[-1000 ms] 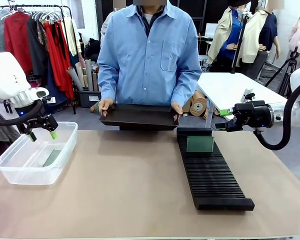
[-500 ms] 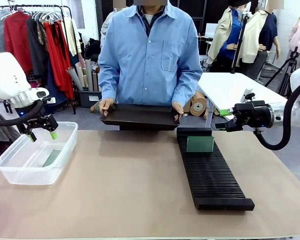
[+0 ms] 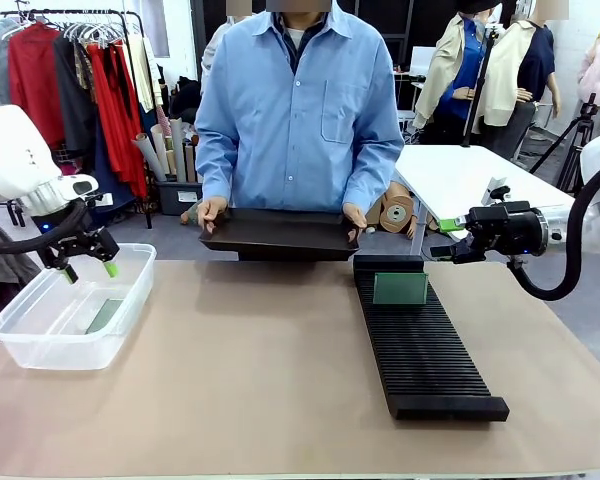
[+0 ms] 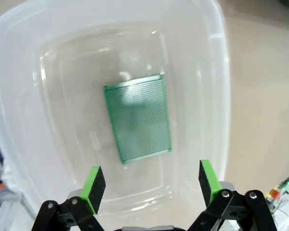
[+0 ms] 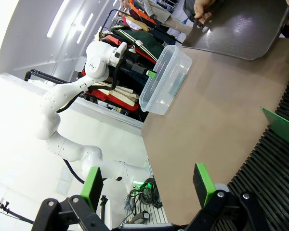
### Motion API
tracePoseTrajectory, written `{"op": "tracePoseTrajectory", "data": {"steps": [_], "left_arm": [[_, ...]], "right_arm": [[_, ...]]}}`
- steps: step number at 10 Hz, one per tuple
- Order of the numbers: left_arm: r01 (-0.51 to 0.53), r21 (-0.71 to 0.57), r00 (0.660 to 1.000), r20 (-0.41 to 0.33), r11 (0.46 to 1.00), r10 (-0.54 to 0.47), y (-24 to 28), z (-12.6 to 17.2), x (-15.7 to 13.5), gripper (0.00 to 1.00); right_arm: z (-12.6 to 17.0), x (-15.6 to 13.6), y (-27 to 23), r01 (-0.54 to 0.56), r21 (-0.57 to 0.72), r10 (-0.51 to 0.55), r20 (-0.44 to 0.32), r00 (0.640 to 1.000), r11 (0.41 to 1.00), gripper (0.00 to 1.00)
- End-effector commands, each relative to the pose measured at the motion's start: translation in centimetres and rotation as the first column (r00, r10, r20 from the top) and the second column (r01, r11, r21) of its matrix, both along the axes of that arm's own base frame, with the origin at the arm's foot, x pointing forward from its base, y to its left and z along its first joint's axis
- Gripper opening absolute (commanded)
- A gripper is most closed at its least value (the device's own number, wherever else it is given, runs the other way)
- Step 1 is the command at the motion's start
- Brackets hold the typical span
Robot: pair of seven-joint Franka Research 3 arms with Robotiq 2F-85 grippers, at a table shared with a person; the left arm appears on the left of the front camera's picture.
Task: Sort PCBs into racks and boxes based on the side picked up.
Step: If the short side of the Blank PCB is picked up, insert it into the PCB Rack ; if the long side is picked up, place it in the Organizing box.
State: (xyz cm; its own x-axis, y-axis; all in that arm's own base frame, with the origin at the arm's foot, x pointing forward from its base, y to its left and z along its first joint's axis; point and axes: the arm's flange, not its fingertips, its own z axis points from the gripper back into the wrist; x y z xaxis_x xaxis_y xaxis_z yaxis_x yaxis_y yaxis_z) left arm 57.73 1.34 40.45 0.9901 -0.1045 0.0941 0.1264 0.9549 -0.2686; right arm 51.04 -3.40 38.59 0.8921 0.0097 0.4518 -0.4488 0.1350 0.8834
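Green PCB (image 4: pixel 137 118) and both arms unmoved since before.

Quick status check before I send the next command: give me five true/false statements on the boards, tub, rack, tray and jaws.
1. One PCB lies flat in the clear tub. True.
2. The left gripper holds that board. False: its jaws stand open above the tub, empty.
3. A PCB stands upright in the black rack, near its far end. True.
4. The person's hands rest on the rack. False: they hold the black tray at the table's far edge.
5. The right gripper is shut on a board. False: open, empty.
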Motion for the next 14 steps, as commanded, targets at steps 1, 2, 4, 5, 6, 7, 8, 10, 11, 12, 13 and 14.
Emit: {"op": "tracePoseTrajectory", "data": {"steps": [1,2,4,5,6,7,8,10,11,12,13,14], "left_arm": [[0.024,-0.234,0.999,0.027,0.972,-0.018,1.3,0.6,0.9,1.0],[-0.018,-0.369,1.0,-0.009,0.929,0.016,2.0,0.7,1.0,1.0],[0.034,-0.502,0.999,-0.014,0.864,-0.047,2.4,0.5,1.1,1.0],[0.033,-0.632,0.996,-0.041,0.775,-0.076,2.5,0.2,1.1,1.0],[0.012,-0.703,0.996,-0.056,0.712,-0.072,2.8,-0.1,1.3,1.0],[-0.001,-0.726,0.996,-0.064,0.687,-0.067,2.9,-0.5,1.3,1.0],[0.012,-0.775,0.996,-0.048,0.632,-0.078,3.0,-0.6,1.3,1.0],[0.029,-0.817,0.999,0.008,0.576,-0.038,3.1,-0.7,1.1,1.0],[0.041,-0.826,0.999,0.042,0.562,-0.012,3.3,-0.5,0.9,1.0],[0.054,-0.835,0.997,0.073,0.548,0.013,3.5,-0.4,0.7,1.0],[0.075,-0.852,0.995,0.099,0.519,0.019,3.8,-0.3,0.5,1.0],[0.052,-0.842,0.997,0.07,0.537,0.013,3.7,-0.3,0.4,1.0]], "right_arm": [[0.2,0.3,0.1,0.005,0.006,-0.005,0.025,1.0,1.0,1.0],[0.2,0.3,0.1,0.005,0.006,-0.005,0.025,1.0,1.0,1.0],[0.2,0.3,0.1,0.005,0.006,-0.005,0.025,1.0,1.0,1.0],[0.2,0.3,0.1,0.005,0.006,-0.005,0.025,1.0,1.0,1.0],[0.2,0.3,0.1,0.005,0.006,-0.005,0.025,1.0,1.0,1.0],[0.2,0.3,0.1,0.005,0.006,-0.005,0.025,1.0,1.0,1.0],[0.2,0.3,0.1,0.005,0.006,-0.005,0.025,1.0,1.0,1.0],[0.2,0.3,0.1,0.005,0.006,-0.005,0.025,1.0,1.0,1.0],[0.2,0.3,0.1,0.005,0.006,-0.005,0.025,1.0,1.0,1.0],[0.2,0.3,0.1,0.005,0.006,-0.005,0.025,1.0,1.0,1.0],[0.2,0.3,0.1,0.005,0.006,-0.005,0.025,1.0,1.0,1.0],[0.2,0.3,0.1,0.005,0.006,-0.005,0.025,1.0,1.0,1.0]]}}
